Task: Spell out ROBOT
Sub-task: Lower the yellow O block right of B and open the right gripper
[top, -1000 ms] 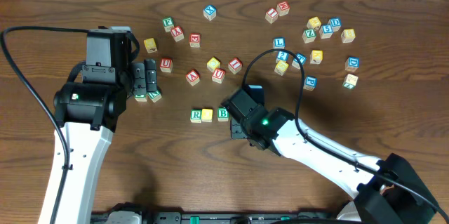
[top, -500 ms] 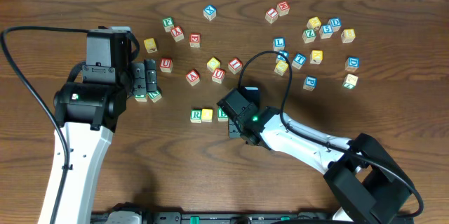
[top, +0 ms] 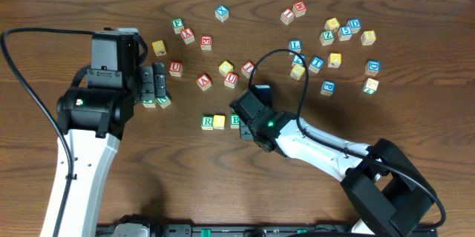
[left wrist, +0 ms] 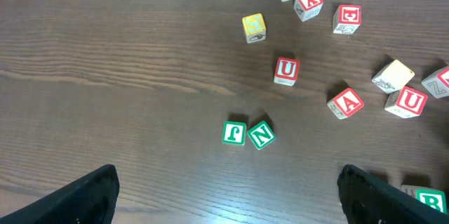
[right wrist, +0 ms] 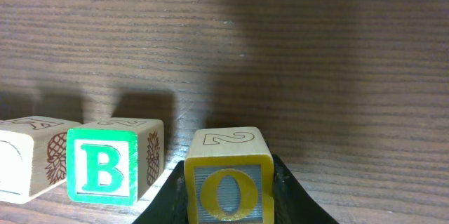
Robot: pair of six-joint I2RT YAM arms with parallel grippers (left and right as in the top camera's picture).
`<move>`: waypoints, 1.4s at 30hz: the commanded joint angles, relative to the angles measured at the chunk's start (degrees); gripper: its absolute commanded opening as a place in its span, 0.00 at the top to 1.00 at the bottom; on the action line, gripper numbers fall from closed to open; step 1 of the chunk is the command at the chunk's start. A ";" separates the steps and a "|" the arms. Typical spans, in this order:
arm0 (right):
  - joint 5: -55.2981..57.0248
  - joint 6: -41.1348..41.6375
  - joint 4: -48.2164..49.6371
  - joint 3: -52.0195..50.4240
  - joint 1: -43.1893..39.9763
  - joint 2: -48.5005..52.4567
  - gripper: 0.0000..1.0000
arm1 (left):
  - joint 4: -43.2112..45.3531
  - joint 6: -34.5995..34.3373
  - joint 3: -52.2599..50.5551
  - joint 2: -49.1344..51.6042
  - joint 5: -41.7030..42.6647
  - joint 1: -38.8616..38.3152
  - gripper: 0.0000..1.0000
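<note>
Wood-grain worktop (top: 386,140): dark brown, carrying many small wooden letter cubes, most of them scattered over its far half.
Row so far: green-framed R cube (top: 207,122), plain yellow-faced cube (top: 219,122) and green-framed B cube (top: 235,120) stand side by side near the centre, in that order from the left.
Right end effector (top: 244,128): clenched on a yellow-faced O cube (right wrist: 228,185), with the black fingers (right wrist: 284,199) pressed against both its sides.
O cube position: upright, letter towards the wrist camera, just beside the B cube on its right with a narrow gap between them. Its underside is out of frame, so contact with the worktop cannot be told.
Left end effector (left wrist: 228,178): released, jaws spread wide, nothing between them; it hangs over the left part of the worktop.
Below the left end effector: green J cube (left wrist: 235,133) and green N cube (left wrist: 261,135), touching, the N tilted; a red-lettered U cube (left wrist: 285,70) lies beyond them.
Blue-framed T cube (top: 317,63): among the scattered cubes on the right, well apart from the row; its letter is small in the overhead view.
</note>
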 commanded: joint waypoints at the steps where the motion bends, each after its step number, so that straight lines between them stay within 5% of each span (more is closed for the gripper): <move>1: 1.01 -0.63 0.33 -0.02 -0.20 0.72 0.98 | -0.15 0.98 0.94 -0.04 -0.52 0.28 0.02; 15: -0.50 2.78 1.57 -0.02 0.39 1.97 0.98 | -0.15 0.98 0.94 -0.04 -0.55 0.28 0.02; 23: -0.50 2.78 1.60 -0.02 0.39 1.97 0.76 | -0.15 0.98 0.94 -0.04 -0.55 0.28 0.02; 29: -0.52 2.78 1.60 -0.02 0.39 1.97 0.70 | -0.15 0.98 0.94 -0.04 -0.55 0.28 0.02; 42: -0.66 2.78 1.60 -0.02 0.39 1.97 0.68 | -0.15 0.98 0.94 -0.04 -0.55 0.28 0.02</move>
